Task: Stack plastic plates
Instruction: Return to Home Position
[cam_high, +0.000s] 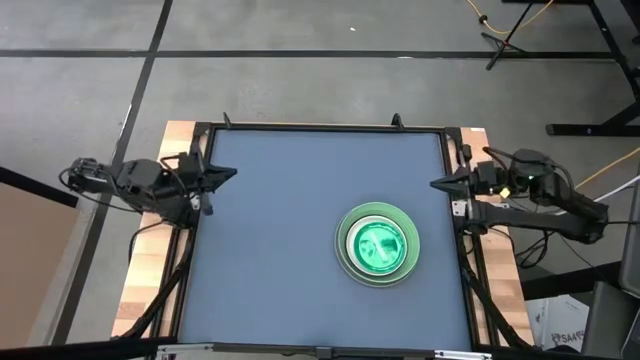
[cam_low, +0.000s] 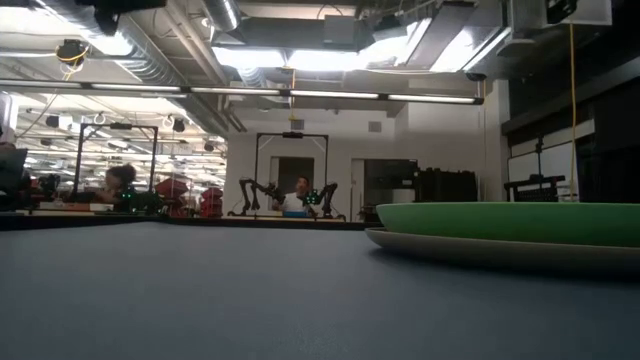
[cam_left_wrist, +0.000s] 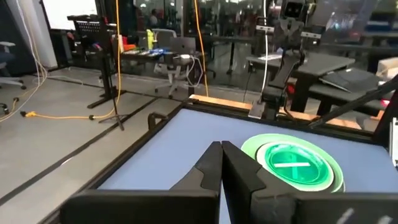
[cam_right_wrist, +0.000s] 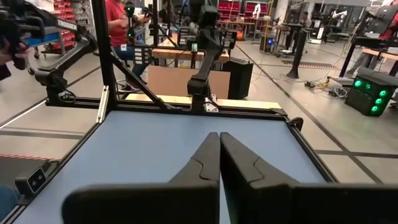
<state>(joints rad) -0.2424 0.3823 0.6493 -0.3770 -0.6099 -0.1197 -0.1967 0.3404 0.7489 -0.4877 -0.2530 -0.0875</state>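
Observation:
The plastic plates (cam_high: 378, 245) sit in one stack on the blue table, right of its middle: a pale large plate at the bottom, a light green one (cam_low: 520, 222) on it, and a small translucent green one (cam_left_wrist: 292, 165) on top. A white one shows between the two green ones. My left gripper (cam_high: 232, 176) is shut at the table's left edge, far from the stack. My right gripper (cam_high: 436, 183) is shut at the right edge, just beyond the stack's far side.
The table (cam_high: 270, 270) has a black frame around its blue mat. The left and near parts of the mat hold nothing. People sit at benches in the room beyond the far edge (cam_low: 300, 195).

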